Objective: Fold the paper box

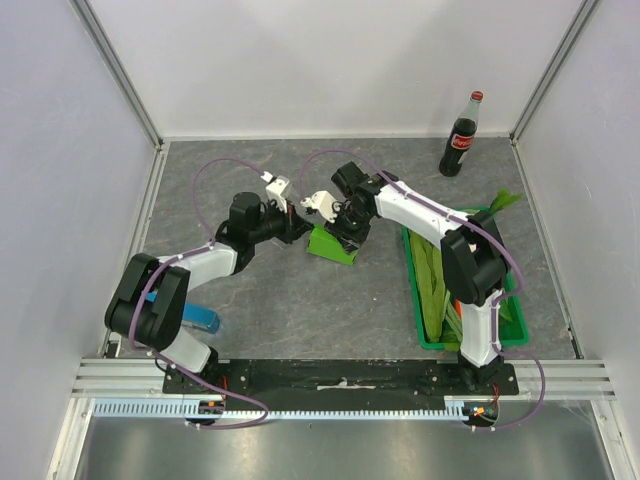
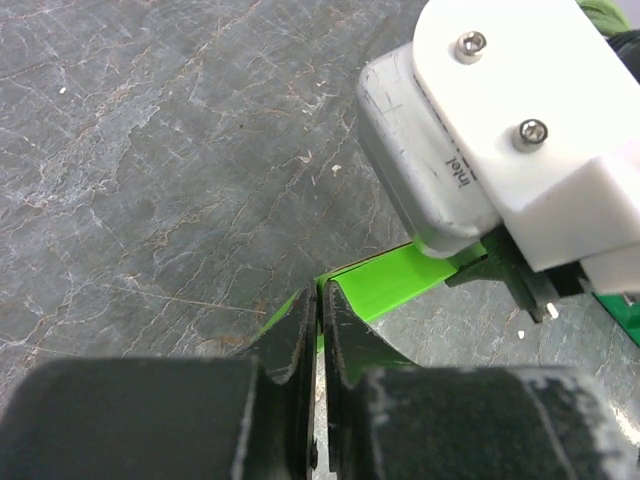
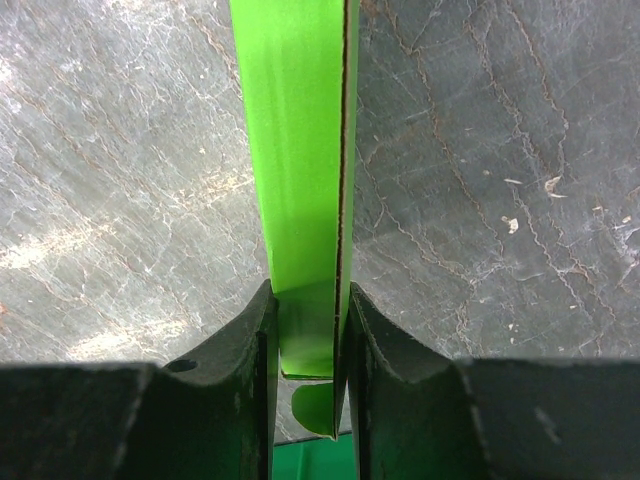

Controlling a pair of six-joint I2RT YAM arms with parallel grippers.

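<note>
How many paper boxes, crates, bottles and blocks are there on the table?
paper box: 1
crate: 1
bottle: 1
blue block: 1
total: 4

The bright lime-green paper box (image 1: 333,243), thin creased card partly folded with panels upright, sits just above the top view's centre.

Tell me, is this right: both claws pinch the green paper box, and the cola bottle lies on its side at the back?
One thing is wrong: the bottle stands upright, not on its side, at the back right, as the top view shows. The rest holds: the left claw and the right claw each pinch the box.
</note>
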